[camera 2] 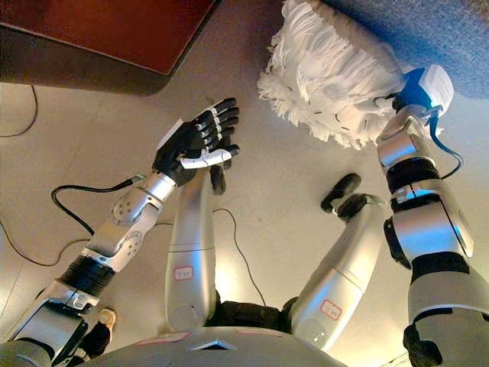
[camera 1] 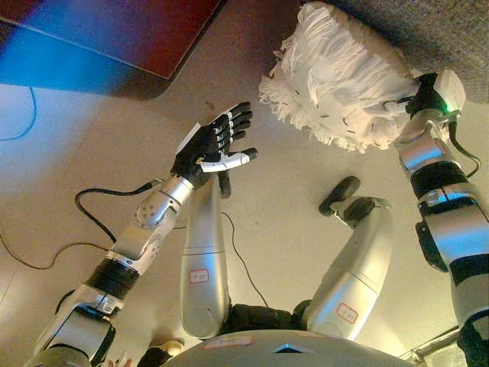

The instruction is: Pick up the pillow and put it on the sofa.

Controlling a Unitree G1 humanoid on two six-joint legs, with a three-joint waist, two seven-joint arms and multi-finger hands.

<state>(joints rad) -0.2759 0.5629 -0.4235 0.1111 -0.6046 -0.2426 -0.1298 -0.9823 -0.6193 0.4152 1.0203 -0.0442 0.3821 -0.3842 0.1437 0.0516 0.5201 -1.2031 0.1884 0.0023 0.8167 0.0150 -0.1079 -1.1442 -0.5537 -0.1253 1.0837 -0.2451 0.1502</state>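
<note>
A white shaggy pillow [camera 1: 336,76] is held up at the upper right, its far side resting against the edge of the grey sofa [camera 1: 447,30]. My right hand [camera 1: 419,98] is pressed into the pillow's right end, and its fingers are buried in the long fringe. My left hand [camera 1: 214,145] hangs in the air to the left of the pillow, a short gap away from it. Its fingers are spread and straight and hold nothing.
A dark red-brown piece of furniture [camera 1: 130,30] fills the upper left, with a beige floor [camera 1: 76,153] below. The sofa's edge runs across the top right corner.
</note>
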